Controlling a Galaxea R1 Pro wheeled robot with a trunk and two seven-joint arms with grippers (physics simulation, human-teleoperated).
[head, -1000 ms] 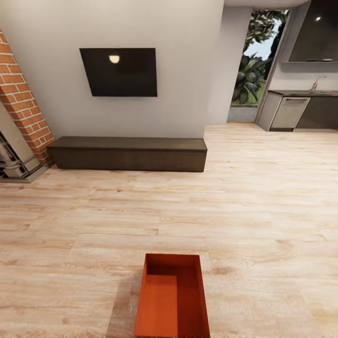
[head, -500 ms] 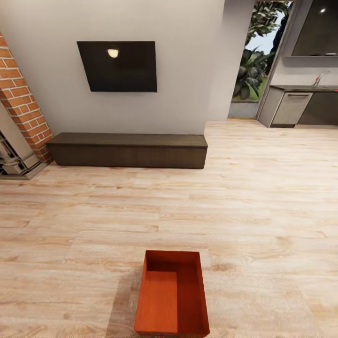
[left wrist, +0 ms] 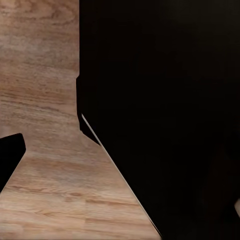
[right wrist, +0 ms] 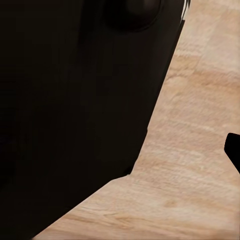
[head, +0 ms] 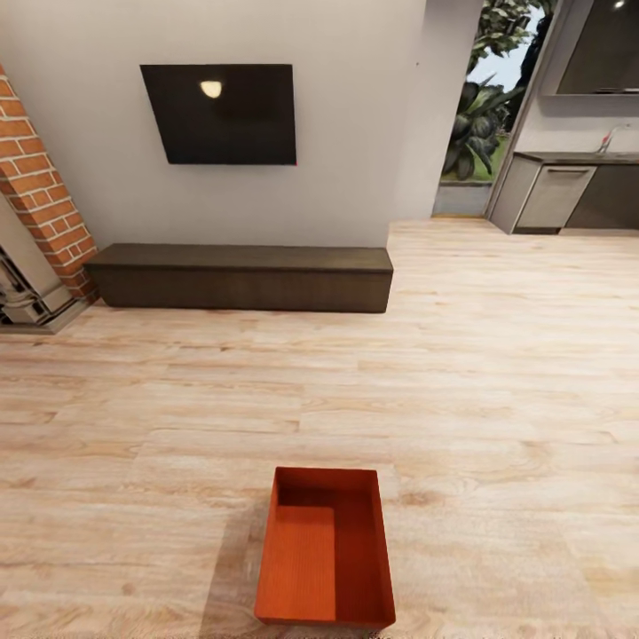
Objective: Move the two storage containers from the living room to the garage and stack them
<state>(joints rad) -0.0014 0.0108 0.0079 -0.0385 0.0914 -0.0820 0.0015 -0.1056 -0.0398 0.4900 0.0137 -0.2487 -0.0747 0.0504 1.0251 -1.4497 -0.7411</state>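
One storage container (head: pixel 324 550), an orange-red open-topped box, stands empty on the light wood planks of the living room, low in the middle of the head view and close in front of me. Both wrist views look past a large black part of my own body (left wrist: pixel 165 100) (right wrist: pixel 75 100) down at the wood floor (left wrist: pixel 45 100) (right wrist: pixel 200 150). A small dark tip (left wrist: pixel 10 155) pokes in at the edge of the left wrist view, and another dark tip (right wrist: pixel 235 155) in the right wrist view. They are too cut off to read a gripper's state.
A long dark low cabinet (head: pixel 240 277) runs along the far wall under a black wall screen (head: pixel 220 114). A brick fireplace (head: pixel 35 204) stands at the left. At the far right are a glazed opening with plants (head: pixel 479 115) and kitchen units (head: pixel 568 191). Wood floor lies between.
The whole head picture has shifted: the screen has slid up and the container now shows entirely, so the camera moved. The container itself rests where it was.
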